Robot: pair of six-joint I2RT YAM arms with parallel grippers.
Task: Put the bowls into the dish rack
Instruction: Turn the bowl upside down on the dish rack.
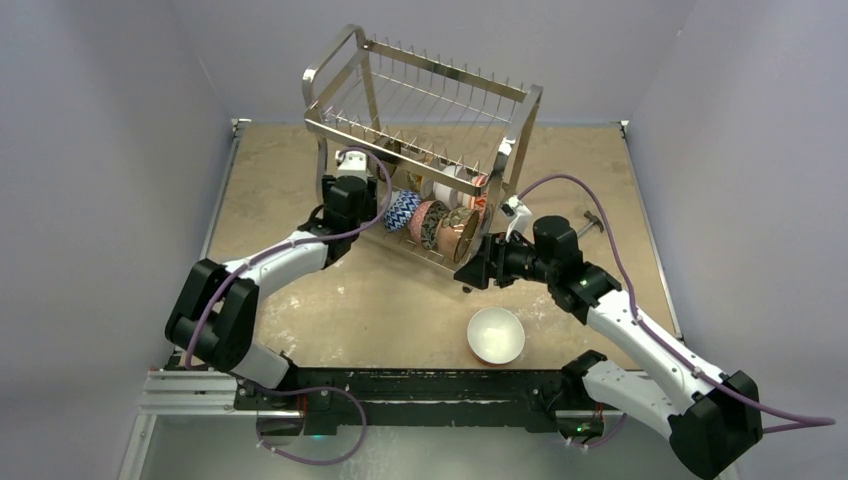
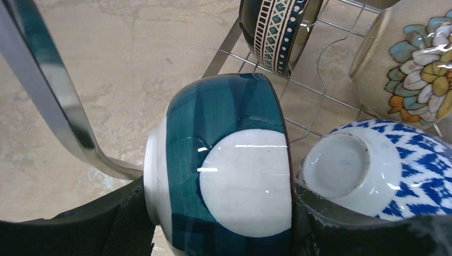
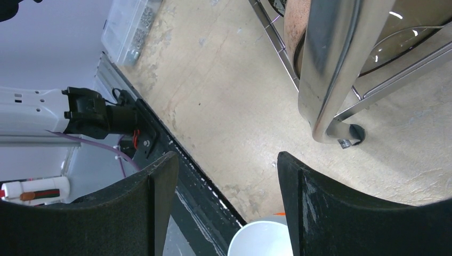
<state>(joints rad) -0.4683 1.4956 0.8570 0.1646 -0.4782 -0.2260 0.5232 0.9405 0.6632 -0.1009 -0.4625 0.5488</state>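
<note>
Left wrist view: the left gripper (image 2: 221,213) clamps a teal-and-white bowl (image 2: 229,154) on edge between its 2 fingers, at the left end of the dish rack (image 2: 50,90), on the lower tier. A racked blue-and-white bowl (image 2: 373,170) sits just beside it. A floral tan bowl (image 2: 410,69) and a dark banded bowl (image 2: 277,32) stand beyond. Seen from above, the right gripper (image 1: 470,268) hangs open and empty by the rack's near right leg. 1 white bowl (image 1: 496,335) sits on the table (image 1: 400,300) near it, toward the arm bases.
</note>
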